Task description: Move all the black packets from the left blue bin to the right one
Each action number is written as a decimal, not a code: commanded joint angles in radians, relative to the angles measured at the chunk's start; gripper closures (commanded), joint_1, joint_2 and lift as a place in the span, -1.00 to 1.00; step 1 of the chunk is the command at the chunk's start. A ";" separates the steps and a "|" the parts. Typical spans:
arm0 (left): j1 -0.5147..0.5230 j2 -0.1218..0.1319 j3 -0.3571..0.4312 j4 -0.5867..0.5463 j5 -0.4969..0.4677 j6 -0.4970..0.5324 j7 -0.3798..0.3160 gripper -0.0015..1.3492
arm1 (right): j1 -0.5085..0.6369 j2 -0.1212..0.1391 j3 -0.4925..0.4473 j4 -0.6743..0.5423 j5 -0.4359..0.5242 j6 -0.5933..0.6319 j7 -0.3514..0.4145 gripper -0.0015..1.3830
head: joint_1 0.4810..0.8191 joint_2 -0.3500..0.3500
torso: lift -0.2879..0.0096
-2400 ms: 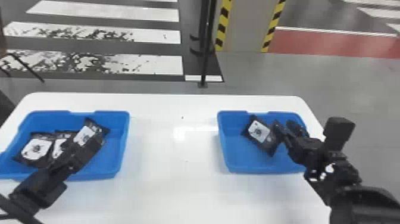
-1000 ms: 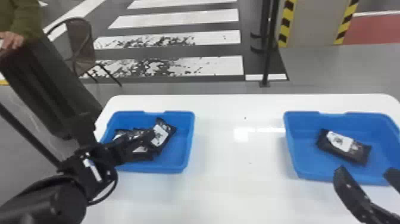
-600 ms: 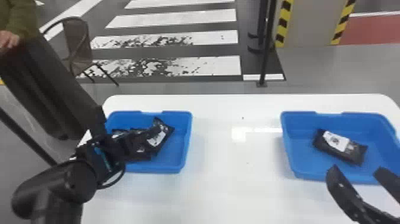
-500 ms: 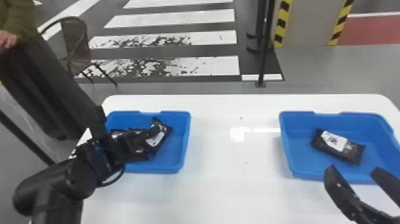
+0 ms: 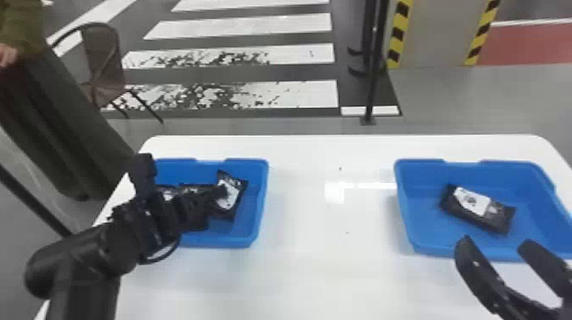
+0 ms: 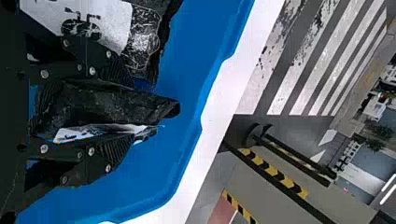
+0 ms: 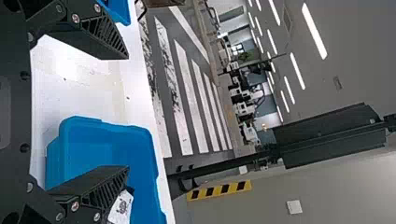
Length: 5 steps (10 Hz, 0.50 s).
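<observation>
In the head view, my left gripper is down in the left blue bin, among several black packets. A white-labelled packet leans at its tip. In the left wrist view, my left gripper is closing on a black packet standing on edge between its fingers; another packet lies beside them. My right gripper stands open with nothing held, in front of the right blue bin, where one packet lies. The right wrist view shows my right gripper with its fingers wide apart.
Both bins stand on a white table, with a wide stretch of tabletop between them. Behind the table's far edge are a black post and a chair. A person stands at the far left.
The head view has swung left. My right gripper has drawn back from the right bin, leaving the packet there. My left arm has moved down into the left bin.
</observation>
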 commanded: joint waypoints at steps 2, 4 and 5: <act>0.005 0.002 -0.001 0.001 -0.048 0.000 -0.017 0.78 | 0.000 -0.001 0.002 0.008 -0.016 0.000 0.001 -0.72 | 0.27 0.34 | -0.01; 0.020 0.003 0.011 0.001 -0.072 -0.037 -0.055 0.78 | 0.000 -0.001 0.002 0.013 -0.028 0.000 0.002 -0.72 | 0.27 0.37 | -0.01; 0.040 0.003 0.017 -0.012 -0.042 -0.091 -0.092 0.78 | -0.003 -0.001 0.002 0.010 -0.028 0.000 0.004 -0.72 | 0.27 0.38 | -0.01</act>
